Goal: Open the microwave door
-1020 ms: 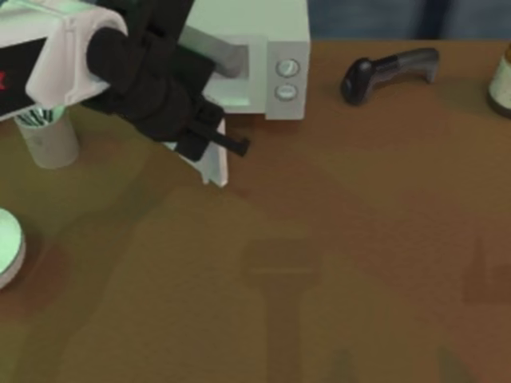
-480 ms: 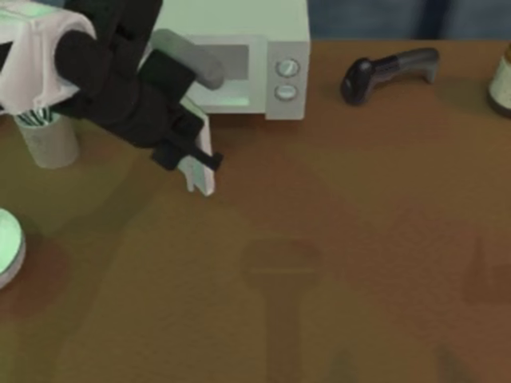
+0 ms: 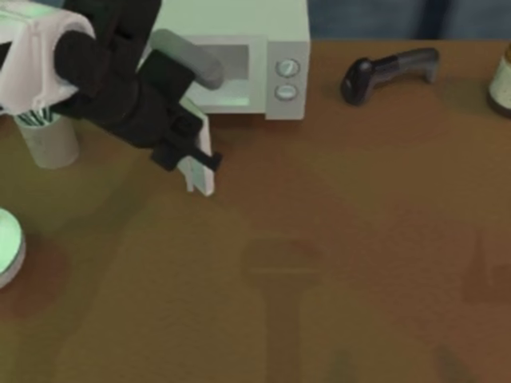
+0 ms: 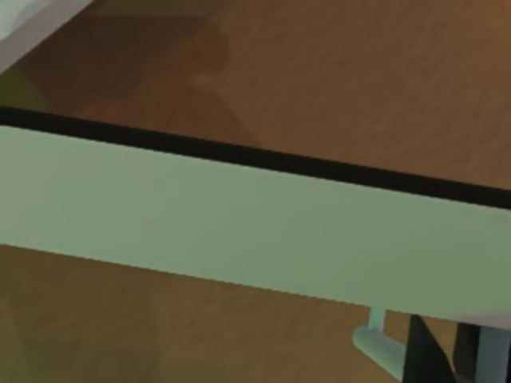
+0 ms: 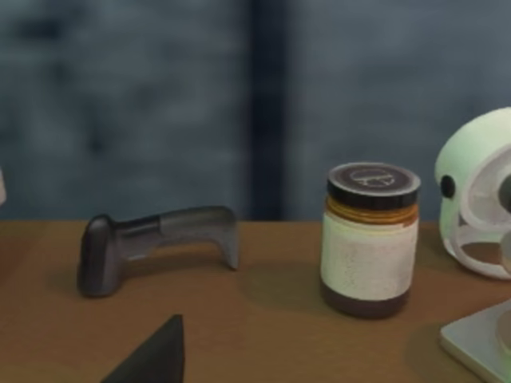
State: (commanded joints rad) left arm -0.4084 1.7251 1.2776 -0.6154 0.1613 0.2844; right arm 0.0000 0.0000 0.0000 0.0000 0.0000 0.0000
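Observation:
The microwave (image 3: 255,28) stands at the table's back, left of centre, with its cavity showing. The microwave door (image 3: 204,167) is swung out toward the front and shows edge-on in the top view. My left gripper (image 3: 194,158) is shut on the door's handle at the door's free end. In the left wrist view the door (image 4: 239,231) fills the frame as a pale green band, with the handle (image 4: 377,345) beside a black finger (image 4: 423,361). My right gripper (image 5: 160,355) is out of the top view and shows only as a dark tip in the right wrist view.
A dark barcode scanner (image 3: 387,70) lies right of the microwave. A jar (image 3: 501,80) stands at the back right edge. At the left, a paper cup (image 3: 46,137) sits under my left arm, and a white round object (image 3: 6,249) lies at the left edge.
Since one second ago my left gripper moved left with the door, swinging it wider. Over the last half second nothing visibly moved.

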